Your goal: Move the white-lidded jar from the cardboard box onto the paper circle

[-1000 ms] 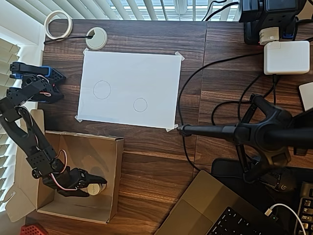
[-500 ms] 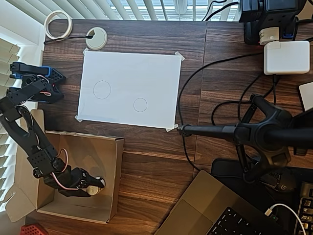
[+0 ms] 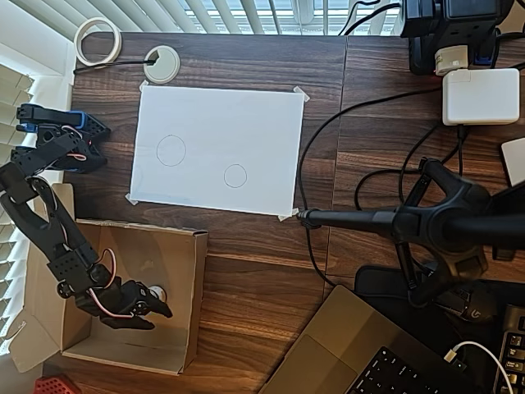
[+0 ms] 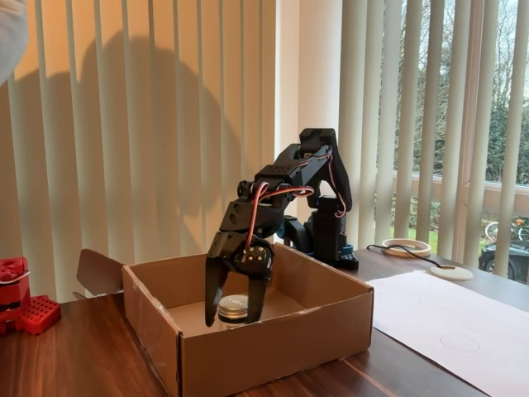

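The white-lidded jar [image 3: 157,292] [image 4: 233,307] sits between the fingers of my black gripper [image 3: 162,302] [image 4: 233,321], which is partly open inside the cardboard box [image 3: 199,279] [image 4: 273,347]. In the fixed view the jar's lid and silvery side show just above the box's front wall, with the gripper slanting down. From overhead, the gripper covers most of the jar. The paper circle [image 3: 235,176] [image 4: 459,341] is the smaller outline on the white sheet [image 3: 217,123], well away from the box and with nothing on it.
A larger drawn circle [image 3: 171,150] lies left of the small one. Beyond the sheet are a tape roll [image 3: 98,37] and a white grommet [image 3: 162,64]. A black camera stand [image 3: 394,220], cables, a charger [image 3: 480,96] and a laptop [image 3: 385,353] crowd the right side.
The gripper has closed in on the jar. The jar has moved inside the box.
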Controlling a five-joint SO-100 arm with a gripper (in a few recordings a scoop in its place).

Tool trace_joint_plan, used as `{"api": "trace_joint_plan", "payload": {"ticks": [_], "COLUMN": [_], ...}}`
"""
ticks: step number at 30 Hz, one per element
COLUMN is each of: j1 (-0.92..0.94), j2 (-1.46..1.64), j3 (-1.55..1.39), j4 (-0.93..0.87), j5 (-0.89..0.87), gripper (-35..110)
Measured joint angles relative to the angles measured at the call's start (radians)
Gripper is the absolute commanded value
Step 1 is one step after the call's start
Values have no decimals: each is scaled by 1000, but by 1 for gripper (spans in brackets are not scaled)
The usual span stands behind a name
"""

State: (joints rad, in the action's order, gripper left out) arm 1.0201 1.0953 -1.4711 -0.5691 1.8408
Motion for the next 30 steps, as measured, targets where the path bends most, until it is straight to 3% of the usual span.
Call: {"api": "trace_joint_plan", "payload": {"ticks": [26, 30], "j1": [54, 51], "j2": [129, 137], "j3": [-184, -187], "j4": [0, 0], "j5": [58, 58], "gripper": [36, 24]}}
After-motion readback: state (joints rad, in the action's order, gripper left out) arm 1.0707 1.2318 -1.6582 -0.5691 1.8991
